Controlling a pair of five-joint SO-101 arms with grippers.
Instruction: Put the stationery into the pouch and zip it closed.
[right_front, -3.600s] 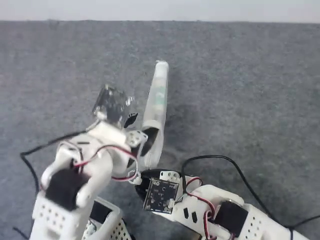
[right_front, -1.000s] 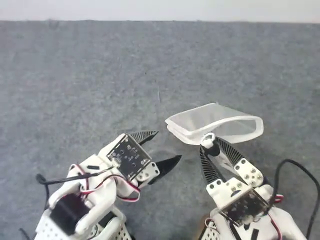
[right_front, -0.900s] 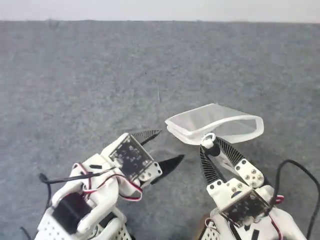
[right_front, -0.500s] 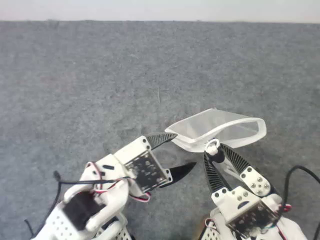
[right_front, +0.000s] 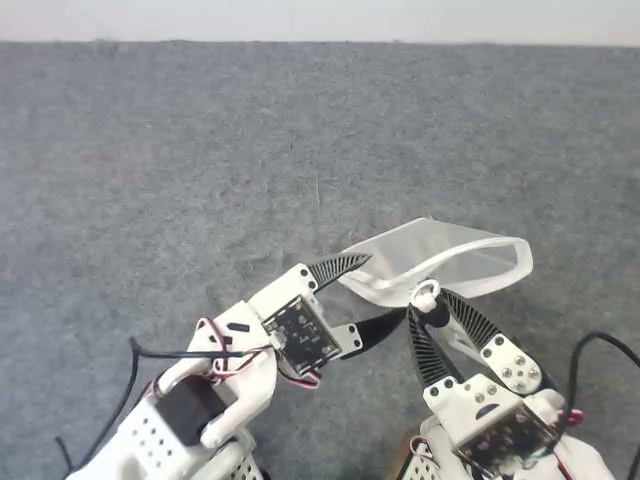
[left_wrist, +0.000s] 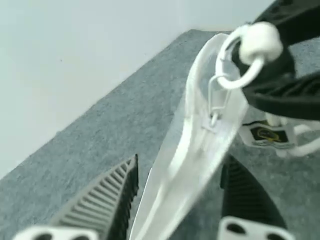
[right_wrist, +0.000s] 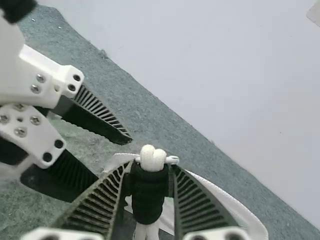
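A white mesh pouch (right_front: 450, 255) hangs from my right gripper, held up above the grey felt. My right gripper (right_front: 432, 310) is shut on the zipper pull (right_front: 425, 293), a dark cord topped with a white bead. In the right wrist view the gripper (right_wrist: 148, 185) squeezes that pull (right_wrist: 152, 156) above the pouch rim (right_wrist: 235, 207). My left gripper (right_front: 385, 287) is open, one finger on each side of the pouch's left end. The left wrist view has the pouch edge (left_wrist: 200, 135) running between its gripper's (left_wrist: 177, 195) fingers, with the pull ring and bead (left_wrist: 252, 42) beyond.
Grey felt (right_front: 180, 160) covers the table, with open room to the far side and the left. A pale wall (right_front: 320, 20) runs along the far edge. A black cable (right_front: 130, 370) loops beside the left arm's base.
My left gripper has moved right until its open fingers straddle the pouch's left end. The pouch rim rose a little. The right gripper still holds the zipper pull.
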